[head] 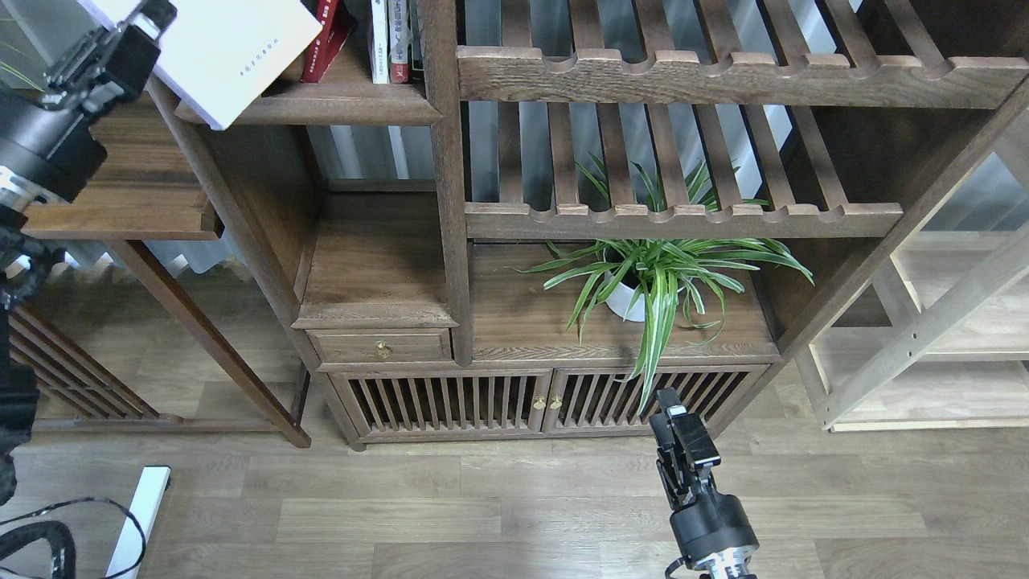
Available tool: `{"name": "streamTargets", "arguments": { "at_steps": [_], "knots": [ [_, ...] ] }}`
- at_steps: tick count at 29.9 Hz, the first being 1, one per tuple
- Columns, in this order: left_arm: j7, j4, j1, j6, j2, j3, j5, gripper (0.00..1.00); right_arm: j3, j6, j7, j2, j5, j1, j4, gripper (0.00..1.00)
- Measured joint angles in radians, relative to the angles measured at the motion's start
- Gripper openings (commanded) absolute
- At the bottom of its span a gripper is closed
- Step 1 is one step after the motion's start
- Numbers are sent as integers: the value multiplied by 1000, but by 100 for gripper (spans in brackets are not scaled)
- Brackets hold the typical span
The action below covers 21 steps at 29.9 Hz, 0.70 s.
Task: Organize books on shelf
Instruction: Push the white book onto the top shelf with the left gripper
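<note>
My left gripper (149, 20) is at the top left, shut on the left edge of the pale lavender-white book (217, 48). It holds the book tilted, its lower corner over the front left of the shelf (346, 106), a solid dark-brown board with a moulded front edge. A red book (324, 44) leans on that shelf just behind the pale one, partly hidden and cut off by the top edge. I cannot tell the bright red and maroon books apart here. My right gripper (674, 414) hangs low over the floor before the cabinet doors, dark, with fingers I cannot tell apart.
Thin white- and red-spined books (390, 40) stand upright at the shelf's right end against a wooden post (446, 161). Slatted racks (683, 76) fill the right side. A potted spider plant (651, 277) sits on the cabinet top. A side table (137, 193) stands on the left.
</note>
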<state>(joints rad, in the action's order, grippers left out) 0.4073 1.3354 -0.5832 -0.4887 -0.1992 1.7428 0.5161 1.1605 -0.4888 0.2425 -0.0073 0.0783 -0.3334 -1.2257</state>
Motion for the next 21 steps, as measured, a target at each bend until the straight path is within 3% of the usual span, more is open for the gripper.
{"name": "streamTargets", "arguments": {
  "at_steps": [9, 21],
  "knots": [
    [12, 44, 3, 0, -38, -43, 0, 0, 1, 0, -1, 0, -5, -33, -7, 67],
    [21, 146, 62, 0, -219, -45, 50, 1, 0, 0, -2, 0, -19, -38, -8, 67]
  ]
}}
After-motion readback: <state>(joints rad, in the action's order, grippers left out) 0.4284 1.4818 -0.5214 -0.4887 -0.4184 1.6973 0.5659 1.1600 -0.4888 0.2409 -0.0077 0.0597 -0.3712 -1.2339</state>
